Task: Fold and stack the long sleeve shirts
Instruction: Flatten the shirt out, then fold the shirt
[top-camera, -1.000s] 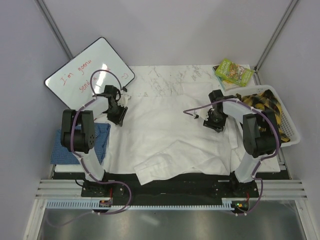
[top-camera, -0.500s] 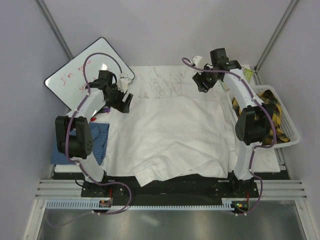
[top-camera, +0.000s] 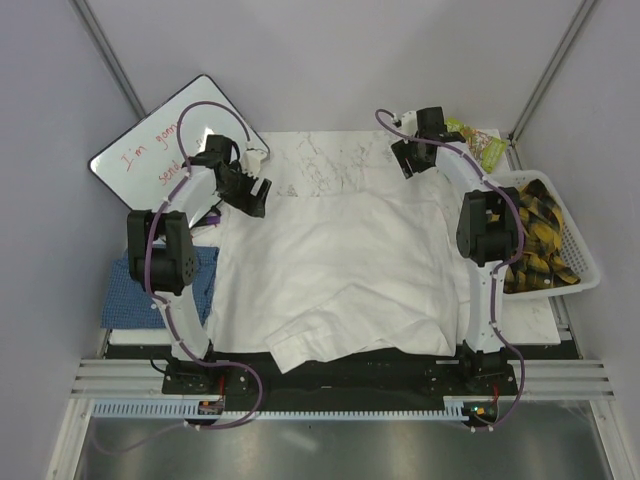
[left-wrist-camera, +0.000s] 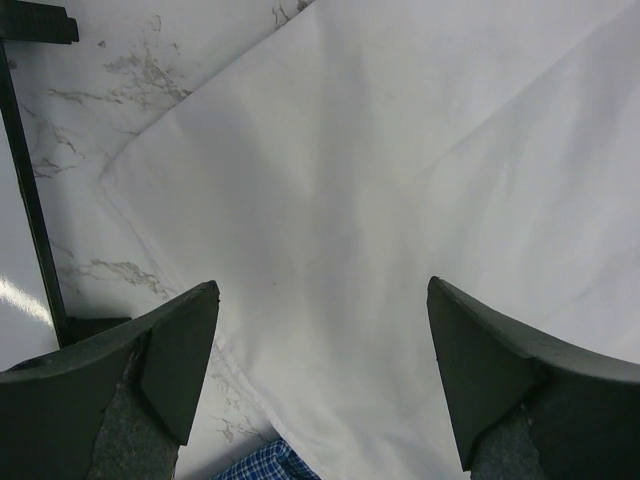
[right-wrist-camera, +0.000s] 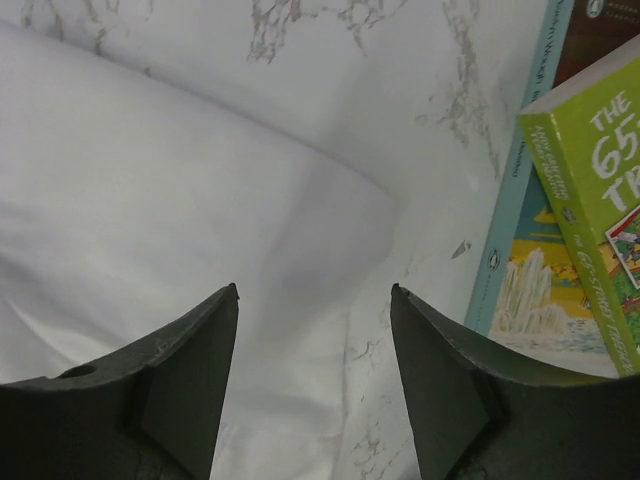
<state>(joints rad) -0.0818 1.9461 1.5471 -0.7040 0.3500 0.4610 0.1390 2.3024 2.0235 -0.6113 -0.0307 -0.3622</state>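
Note:
The white long sleeve shirt (top-camera: 330, 270) lies spread over the marble table, its near edge bunched in folds. My left gripper (top-camera: 252, 192) hovers open over the shirt's far left corner (left-wrist-camera: 330, 180), nothing between its fingers (left-wrist-camera: 322, 290). My right gripper (top-camera: 412, 160) stands open above the shirt's far right corner (right-wrist-camera: 200, 190), also holding nothing (right-wrist-camera: 315, 290). The blue checked long sleeve shirt (top-camera: 200, 285) lies at the table's left edge, partly under the white one. A small patch of the blue shirt (left-wrist-camera: 265, 465) shows in the left wrist view.
A whiteboard (top-camera: 150, 150) with red writing leans at the back left. Books (top-camera: 480, 145) lie at the back right, close beside the right gripper's fingers (right-wrist-camera: 590, 200). A white basket (top-camera: 585, 265) holding a yellow and black plaid cloth stands at the right edge.
Both arms swung from mid-table to the far edge, while the white shirt stayed spread out. Both grippers then opened over its far corners.

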